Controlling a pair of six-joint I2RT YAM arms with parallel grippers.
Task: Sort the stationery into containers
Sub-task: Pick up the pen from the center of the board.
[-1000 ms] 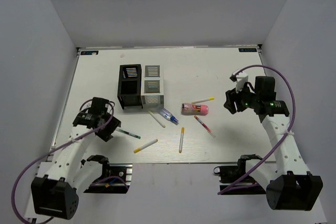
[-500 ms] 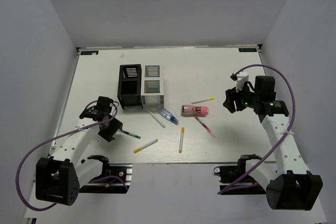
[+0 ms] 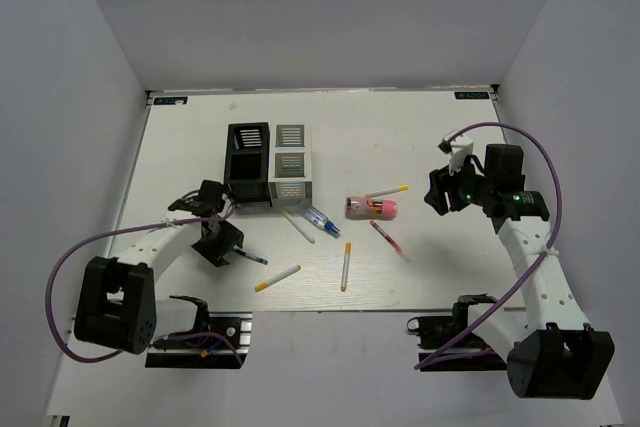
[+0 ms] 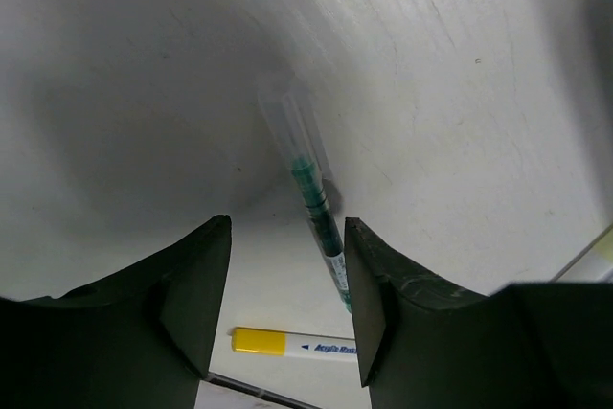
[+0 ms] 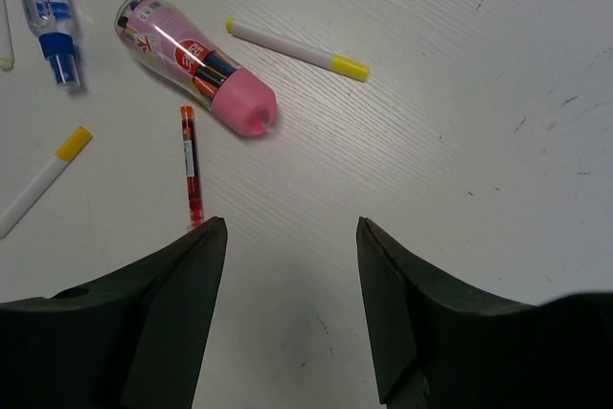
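- Nothing looks sorted yet. Every piece you can see lies loose on the desk, and no pen shows in the black box or in the white-grey box touching its right side.
- Your left jaws are parted and hold nothing. They sit low over the desk and straddle the green-ended pen, which lies near and just in front of the boxes. Closing on it looks like the step in hand.
- Your right jaws are also parted and empty, hanging to the right of the pink cylinder without touching it.
- Left to place:
  - the green-ended pen
  - the yellow-ended pen near it
  - another yellow-ended pen mid-desk
  - the red pen
  - the pink cylinder, with a third yellow-ended pen just beyond it
  - the blue-clear bottle
  - a white pen by the boxes
- The pens are thin, round, smooth plastic, so expect them to roll.
- The green-ended pen has a see-through barrel.
- The cylinder is stubby, with a clear printed body and a rounded pink cap.
- The boxes have square cells and slatted sides.
- The desk is matt white with a fine grain and small scuffs.
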